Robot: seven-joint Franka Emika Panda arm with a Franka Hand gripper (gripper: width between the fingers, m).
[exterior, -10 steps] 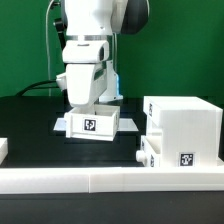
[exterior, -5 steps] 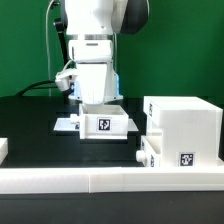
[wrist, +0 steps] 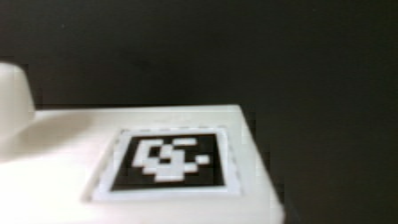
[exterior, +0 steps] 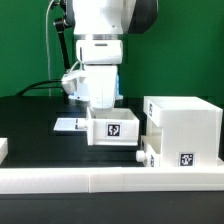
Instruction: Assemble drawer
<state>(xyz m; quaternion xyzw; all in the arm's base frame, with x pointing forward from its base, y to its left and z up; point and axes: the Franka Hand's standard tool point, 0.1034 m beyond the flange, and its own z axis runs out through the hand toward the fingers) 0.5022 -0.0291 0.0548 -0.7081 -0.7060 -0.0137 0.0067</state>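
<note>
My gripper (exterior: 104,106) reaches down into a small white tray (exterior: 113,128) with a black-and-white tag on its front. It is shut on the tray's back wall, and its fingertips are hidden inside the tray. The tray sits just off the exterior view's left of the large white cube-like case (exterior: 185,130), which carries a tag low on its front. A second small white piece (exterior: 147,155) sticks out at the case's lower left corner. The wrist view shows a tag on a white surface close up and blurred.
The marker board (exterior: 68,124) lies flat on the black table behind the tray, at the exterior view's left. A low white border rail (exterior: 100,180) runs along the front. A small white block (exterior: 3,148) sits at the far left edge.
My gripper and the tray in it have moved toward the exterior view's right, close to the case. The case has not moved.
</note>
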